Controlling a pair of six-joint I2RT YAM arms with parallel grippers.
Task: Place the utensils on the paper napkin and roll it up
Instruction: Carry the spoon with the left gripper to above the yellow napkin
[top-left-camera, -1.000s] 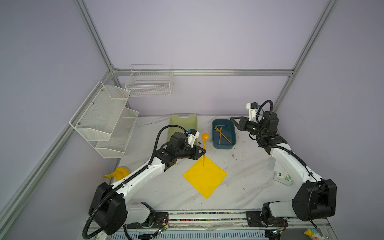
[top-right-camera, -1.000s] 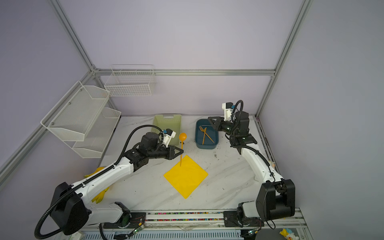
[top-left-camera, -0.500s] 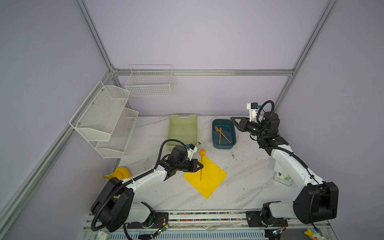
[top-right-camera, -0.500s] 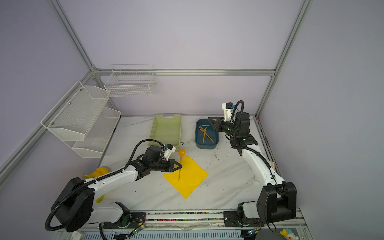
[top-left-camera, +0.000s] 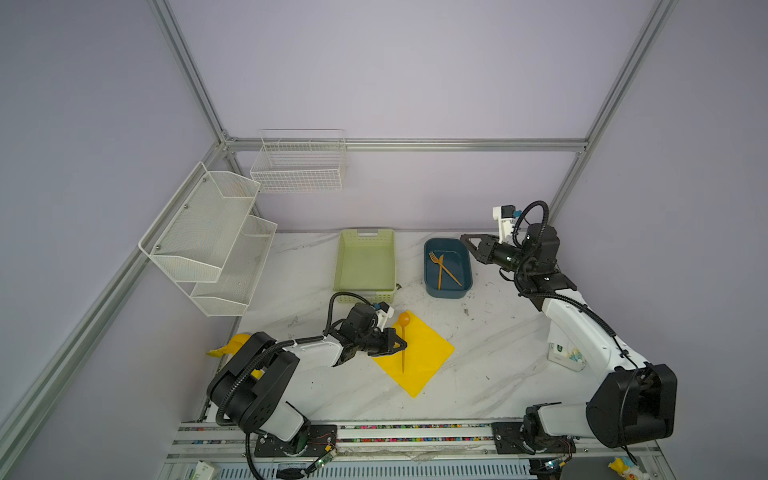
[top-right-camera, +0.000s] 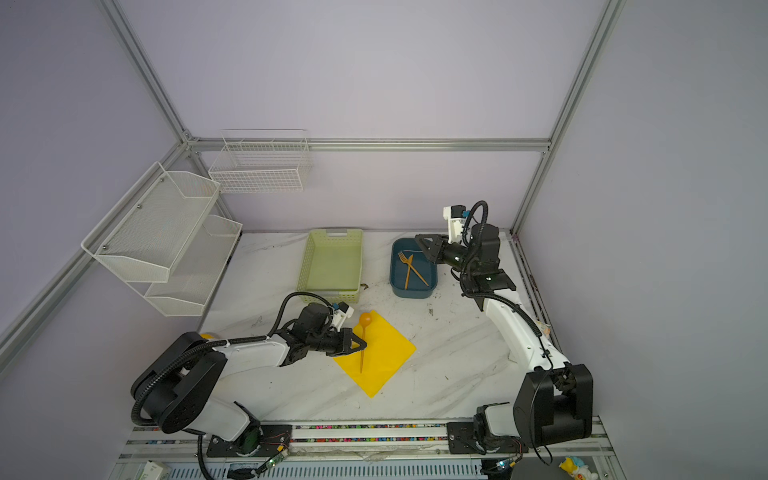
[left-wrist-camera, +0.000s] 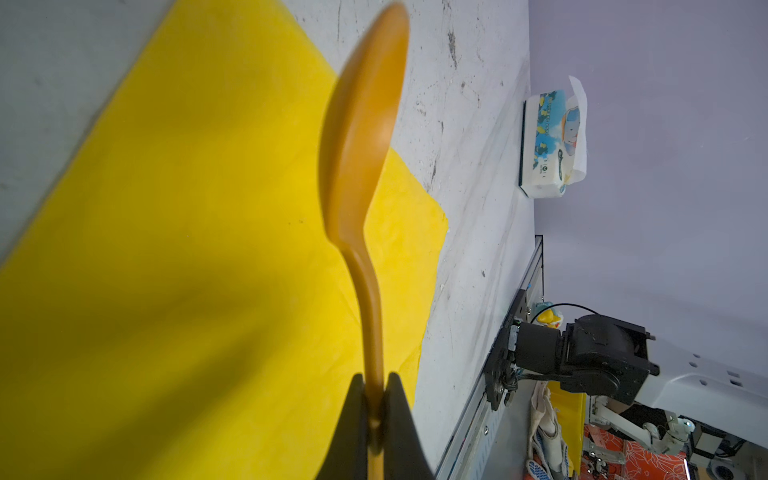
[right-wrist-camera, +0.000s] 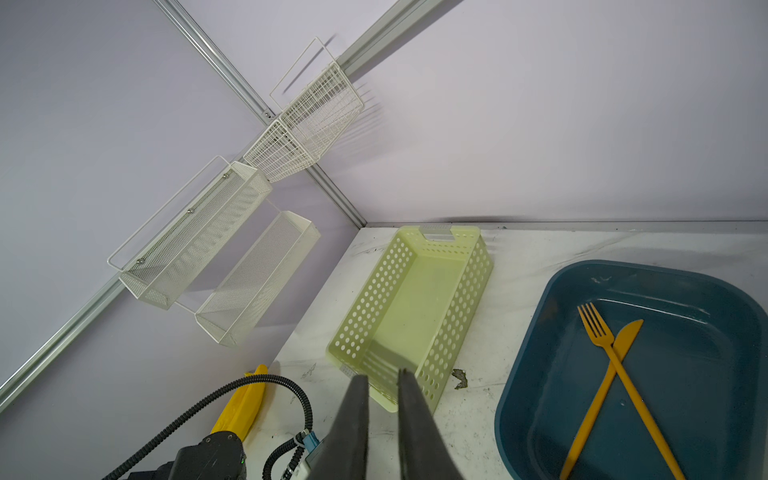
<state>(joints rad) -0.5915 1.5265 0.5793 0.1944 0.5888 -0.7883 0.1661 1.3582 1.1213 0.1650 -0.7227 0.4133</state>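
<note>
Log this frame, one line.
left end effector: shut on spoon, over napkin | right end effector: empty | fork, knife: in blue tray

Light in both top views was soft and even, probably from overhead, with only faint shadows on the table (top-left-camera: 490, 345). The back wall (top-left-camera: 395, 75) was brightest toward 12 o'clock, and the side walls were dimmer toward 8 and 4 o'clock. In the left wrist view the spoon (left-wrist-camera: 361, 137) was smeared out of focus, and a broad soft shadow dimmed the napkin (left-wrist-camera: 187, 249). The right wrist view showed the fork (right-wrist-camera: 598, 332) crisply.
</note>
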